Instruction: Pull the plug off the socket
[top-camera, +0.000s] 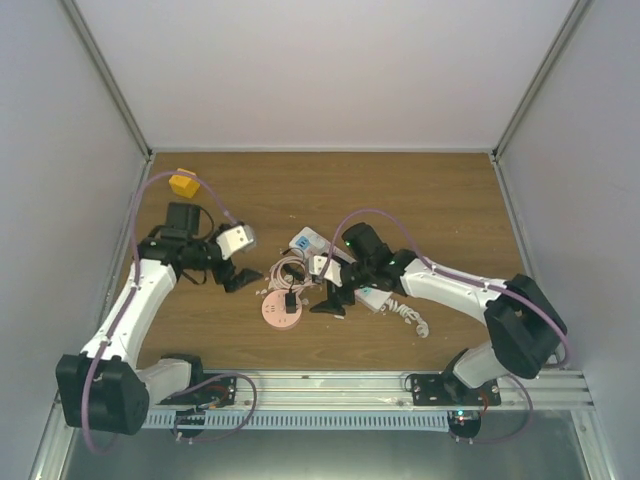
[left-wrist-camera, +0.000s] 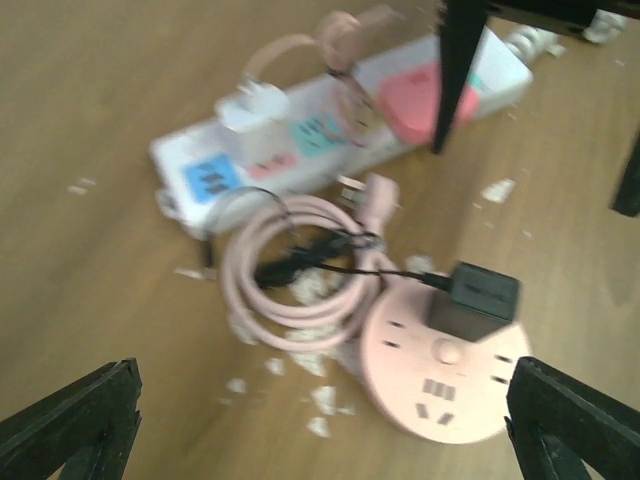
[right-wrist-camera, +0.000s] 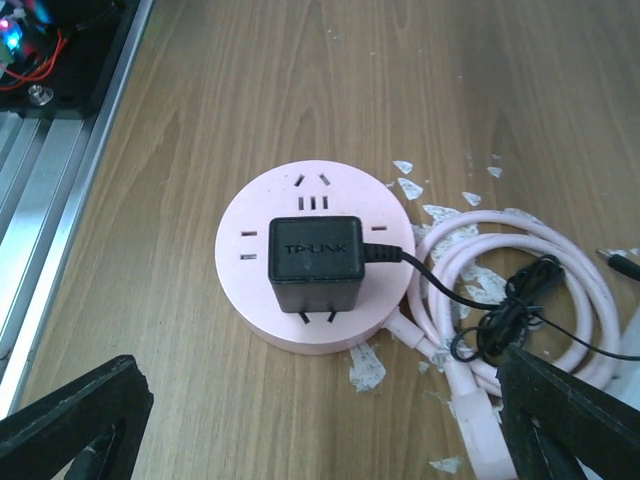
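Right tool (right-wrist-camera: 320, 430) jaws wide, holding nothing, just beside the pink round socket (right-wrist-camera: 250, 235). Black plug (right-wrist-camera: 313, 262) sits on socket's top face, in line w/ the gap between the fingers, no contact. Left tool (left-wrist-camera: 320, 425) also wide, empty, near socket's opposite side, apart from it. Pink cable coil (right-wrist-camera: 520, 270) lies against socket; white power strip (left-wrist-camera: 330, 130) beyond coil. White scraps on desk (right-wrist-camera: 250, 80) around socket.

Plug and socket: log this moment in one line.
plug seated in pink socket | left gripper open | right gripper open
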